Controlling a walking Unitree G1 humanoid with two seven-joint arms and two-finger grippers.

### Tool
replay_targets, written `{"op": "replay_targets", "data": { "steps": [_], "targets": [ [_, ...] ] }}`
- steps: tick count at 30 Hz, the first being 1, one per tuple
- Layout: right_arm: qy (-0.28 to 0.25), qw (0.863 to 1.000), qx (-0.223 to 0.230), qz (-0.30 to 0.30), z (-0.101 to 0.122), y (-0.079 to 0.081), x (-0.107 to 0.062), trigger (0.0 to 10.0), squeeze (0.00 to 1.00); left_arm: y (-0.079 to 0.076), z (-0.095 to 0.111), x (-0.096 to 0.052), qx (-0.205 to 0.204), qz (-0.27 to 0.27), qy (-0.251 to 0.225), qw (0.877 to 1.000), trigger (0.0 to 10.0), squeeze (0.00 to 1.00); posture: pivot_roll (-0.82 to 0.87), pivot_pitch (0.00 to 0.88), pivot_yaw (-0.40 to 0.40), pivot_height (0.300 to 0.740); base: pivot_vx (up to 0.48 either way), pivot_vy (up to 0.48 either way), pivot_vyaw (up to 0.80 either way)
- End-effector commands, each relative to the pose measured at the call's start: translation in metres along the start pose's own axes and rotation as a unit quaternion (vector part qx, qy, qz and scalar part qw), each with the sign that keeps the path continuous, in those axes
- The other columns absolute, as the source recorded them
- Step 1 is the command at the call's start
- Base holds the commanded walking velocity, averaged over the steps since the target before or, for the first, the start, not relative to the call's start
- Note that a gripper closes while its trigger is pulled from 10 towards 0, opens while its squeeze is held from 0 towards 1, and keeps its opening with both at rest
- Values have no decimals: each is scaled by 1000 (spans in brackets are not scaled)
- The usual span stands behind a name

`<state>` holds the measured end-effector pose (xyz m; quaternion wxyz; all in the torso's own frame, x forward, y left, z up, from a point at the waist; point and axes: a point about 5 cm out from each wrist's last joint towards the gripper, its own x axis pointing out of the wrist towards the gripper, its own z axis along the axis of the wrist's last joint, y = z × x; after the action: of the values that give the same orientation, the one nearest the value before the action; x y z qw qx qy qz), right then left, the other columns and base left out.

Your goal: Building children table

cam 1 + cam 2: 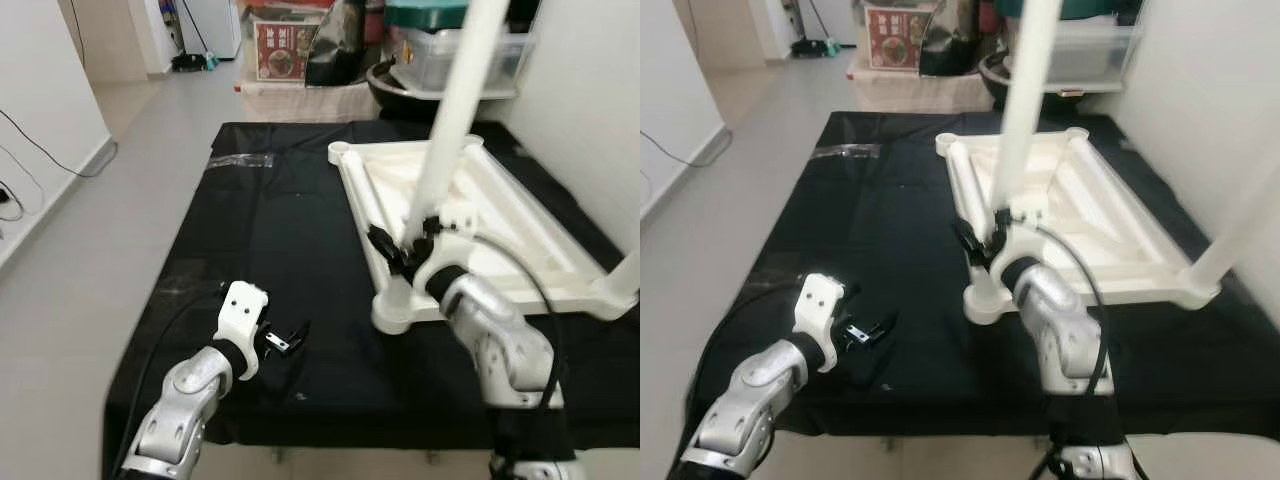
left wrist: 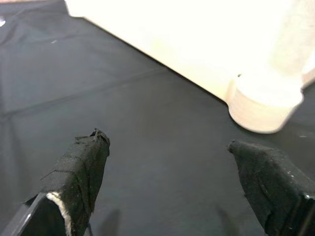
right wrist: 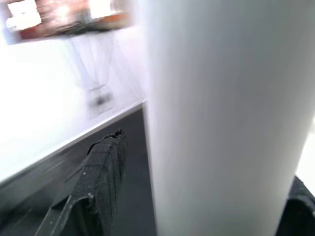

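White plastic tabletop (image 1: 520, 215) lies upside down (one piece) on a black-draped surface (image 1: 260, 260), two legs visible. One upright leg (image 1: 455, 110) stands gripped in the right tool (image 1: 405, 248). Left tool (image 1: 285, 340) hovers open nearby. Storage boxes (image 1: 450, 45) stand beyond.

A big black cloth (image 1: 270, 250) covers the low worktop, with a pale grey floor (image 1: 110, 200) on one side, white walls (image 1: 40, 90) all around, a thin black cable (image 1: 45, 150) running down one wall, and boxes and plastic tubs (image 1: 450, 50) piled at the far end.
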<state>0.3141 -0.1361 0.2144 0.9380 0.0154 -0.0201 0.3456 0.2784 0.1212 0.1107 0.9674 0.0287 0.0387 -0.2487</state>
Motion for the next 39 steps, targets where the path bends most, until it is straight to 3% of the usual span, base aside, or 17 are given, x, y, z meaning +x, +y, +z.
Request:
{"op": "replay_targets", "data": {
  "steps": [1,8,9,12,13,16,18,19,20,25,26,29,30,32,34,35,39],
  "targets": [
    [5,993,-14,115,-5,21,2,10000,0,3,-5,-4,-6,7,6,1000,10000,0,15,0,-38,740,0,0,0],
    [33,990,-19,133,-20,15,17,9216,0,3,-5,-4,-2,12,5,1000,10000,0,54,0,-68,740,0,0,0],
    [24,991,5,130,-24,19,23,0,0,6,-3,-4,-3,19,2,1000,10000,0,60,0,-71,740,0,0,0],
    [15,994,23,110,-26,20,28,0,0,7,-2,-5,-3,24,0,1000,10000,0,61,0,-71,740,0,0,0],
    [56,995,41,-77,-43,-4,35,0,0,7,-5,-10,-5,25,5,1000,10000,0,51,0,-62,740,0,0,0],
    [84,981,39,-168,-51,-17,34,0,0,6,-7,-12,-5,24,9,1000,10000,0,51,0,-62,740,0,0,0],
    [136,893,54,-425,-79,-56,-9,0,0,4,-10,-13,-6,19,14,1000,10000,0,50,0,-48,740,0,0,0],
    [136,893,54,-425,-79,-56,-9,0,0,4,-10,-13,-6,19,14,1000,10000,0,50,0,-48,740,0,0,0],
    [147,856,54,-494,-89,-64,-30,0,0,3,-10,-13,-6,18,15,1000,10000,0,50,0,-48,740,0,0,0],
    [161,819,33,-550,-98,-61,-56,3098,0,5,-5,-8,-2,12,11,1000,10000,0,40,0,-44,740,0,0,0],
    [157,824,25,-543,-97,-54,-55,10000,0,6,-3,-7,-1,11,9,1000,10000,0,34,0,-40,740,0,0,0],
    [92,876,48,-470,-82,-32,-33,10000,0,4,-3,-7,-3,8,10,1000,10000,0,28,0,-36,740,0,0,0],
    [56,904,59,-420,-71,-22,-19,10000,867,2,-4,-7,-3,7,11,1000,10000,0,32,0,-38,740,0,0,0],
    [19,934,86,-346,-58,-10,-2,10000,1000,0,-5,-8,-5,5,11,1000,10000,0,38,0,-39,740,0,0,0],
    [-1,949,101,-299,-50,-4,8,10000,1000,-1,-5,-8,-6,4,12,1000,10000,0,38,0,-39,740,0,0,0],
    [3,971,104,-215,-43,-1,20,10000,0,-1,-5,-8,-7,5,12,1000,10000,0,40,0,-41,740,0,0,0],
    [-17,998,56,-26,-19,-2,29,10000,0,2,-3,-8,-7,11,8,1000,10000,0,50,0,-55,740,0,0,0]
  ]
}}
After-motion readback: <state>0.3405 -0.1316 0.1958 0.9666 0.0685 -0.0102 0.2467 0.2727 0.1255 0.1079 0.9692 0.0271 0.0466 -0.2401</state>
